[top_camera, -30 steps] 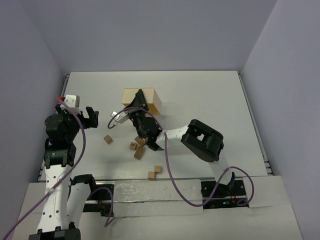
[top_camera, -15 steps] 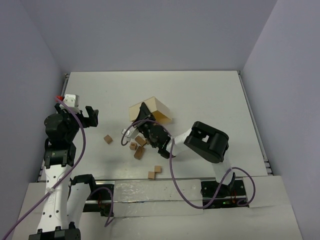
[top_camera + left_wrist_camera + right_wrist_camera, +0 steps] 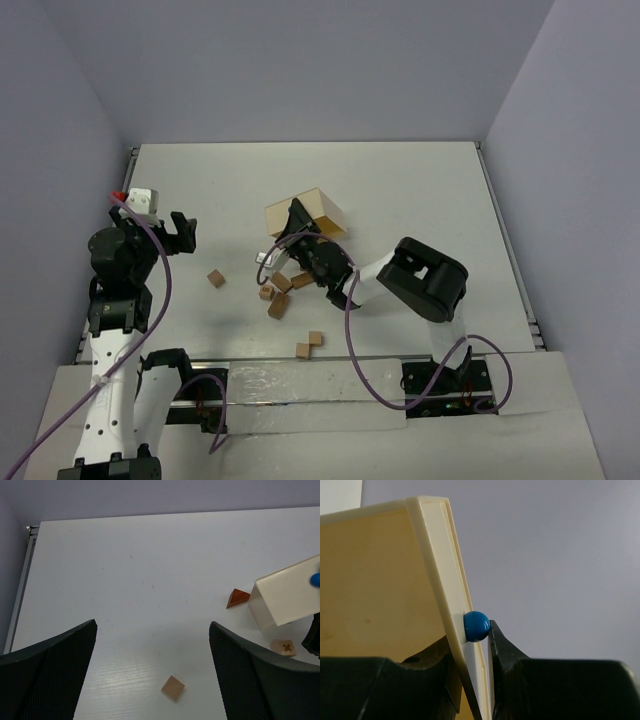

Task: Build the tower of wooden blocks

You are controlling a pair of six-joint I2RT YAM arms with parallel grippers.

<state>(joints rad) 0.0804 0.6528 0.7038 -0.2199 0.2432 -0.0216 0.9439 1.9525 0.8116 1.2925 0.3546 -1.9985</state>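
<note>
No stacked tower shows. Several small tan wood blocks lie loose on the table: one block at the left, a cluster in the middle, and a pair near the front edge. My right gripper is shut on the wall of the pale wooden tray and holds it tilted above the cluster. In the right wrist view the fingers pinch the tray wall just below a blue knob. My left gripper is open and empty, with a tan block below it.
In the left wrist view a reddish-brown wedge piece lies by the tilted tray, and a tan block marked with a cross sits under it. Purple walls close in the white table on three sides.
My right gripper has tipped the tray up and carried it a little right and nearer. The right arm has swung right with it. The left arm has not moved.
</note>
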